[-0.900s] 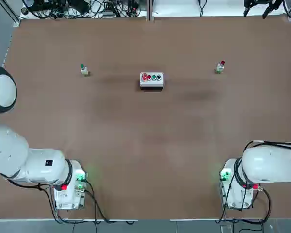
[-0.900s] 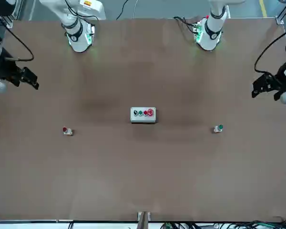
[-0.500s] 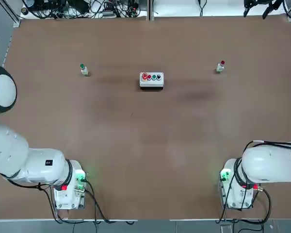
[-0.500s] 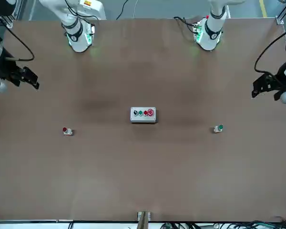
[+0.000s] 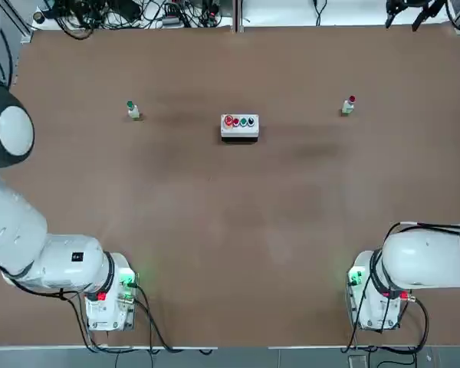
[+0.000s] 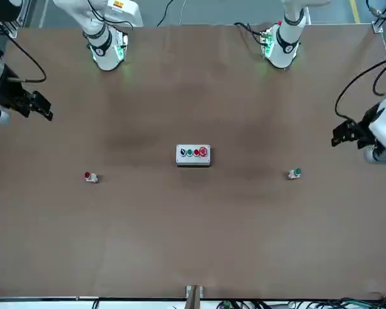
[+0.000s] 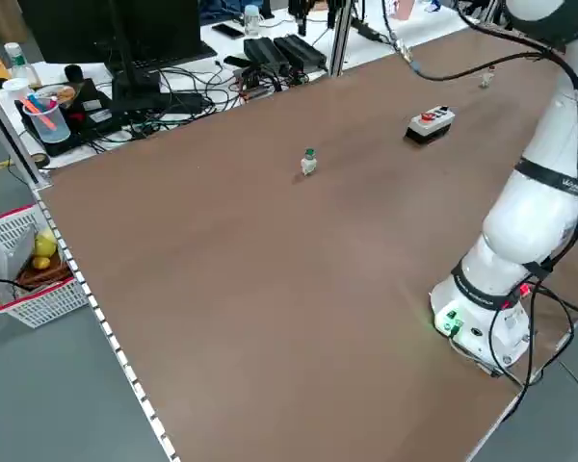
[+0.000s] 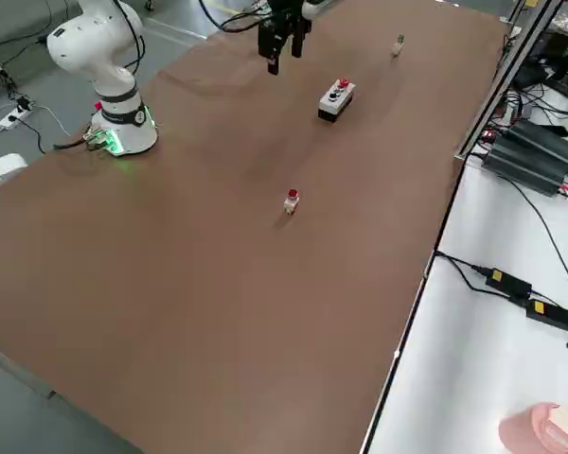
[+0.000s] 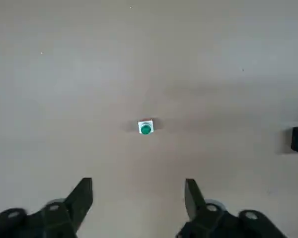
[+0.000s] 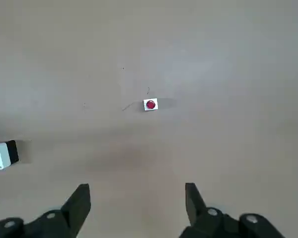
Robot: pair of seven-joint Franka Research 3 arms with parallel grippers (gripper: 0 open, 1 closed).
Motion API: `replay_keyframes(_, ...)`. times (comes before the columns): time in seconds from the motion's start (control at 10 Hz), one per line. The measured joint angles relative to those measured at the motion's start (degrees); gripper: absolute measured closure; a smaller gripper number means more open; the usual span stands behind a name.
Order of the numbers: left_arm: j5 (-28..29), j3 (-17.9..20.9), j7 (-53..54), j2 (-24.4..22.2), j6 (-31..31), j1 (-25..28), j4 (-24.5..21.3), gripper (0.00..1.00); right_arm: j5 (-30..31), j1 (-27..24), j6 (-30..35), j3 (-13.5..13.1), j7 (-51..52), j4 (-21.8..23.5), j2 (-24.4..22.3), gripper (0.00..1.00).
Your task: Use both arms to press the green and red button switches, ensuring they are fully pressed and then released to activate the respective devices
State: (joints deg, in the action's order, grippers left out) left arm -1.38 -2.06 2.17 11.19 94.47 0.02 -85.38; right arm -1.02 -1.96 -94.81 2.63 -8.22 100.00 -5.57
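**Front view: left arm drifted toward the green switch, right arm held its place**

Front view showed the one clear change: over the last second the left gripper (image 6: 340,133) had shifted inward from the worktop's edge and a little nearer the green button switch (image 6: 295,172), while the right gripper (image 6: 44,109) sat where it had been, out at the opposite edge. Overhead, the left arm's white elbow had moved as well. I judged this as the opening of the approach on the left side only; neither switch had been touched, so the whole pressing work lay ahead.

Both switches stood upright on the worktop (image 5: 238,230), well apart from each other, with the white button box (image 5: 240,126) between them. The green one lay on the robot's left, the red button switch (image 5: 349,105) on its right.

From the left wrist camera the jaws stood wide apart and empty, and the green cap (image 9: 145,128) lay ahead of them, roughly on the midline of the gap, far below on the surface. From the right wrist camera the right jaws were likewise wide and empty, with the red cap (image 10: 150,104) ahead, close to centred between the fingertips (image 10: 82,198) and farther off than the green one looked from its own arm.
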Motion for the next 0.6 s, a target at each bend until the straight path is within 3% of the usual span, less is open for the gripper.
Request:
replay_keyframes(0.4,0.0,-0.6,-0.8,0.1,8.4,-0.8,-9.7,0.55,0.1,-0.1,-8.0,-0.1,0.1,0.5,6.1,0.83)
replay_keyframes(0.6,0.0,-0.6,-1.1,0.1,10.7,-0.8,-13.1,0.70,0.5,-0.2,-12.1,-0.2,0.2,0.9,11.0,0.97)
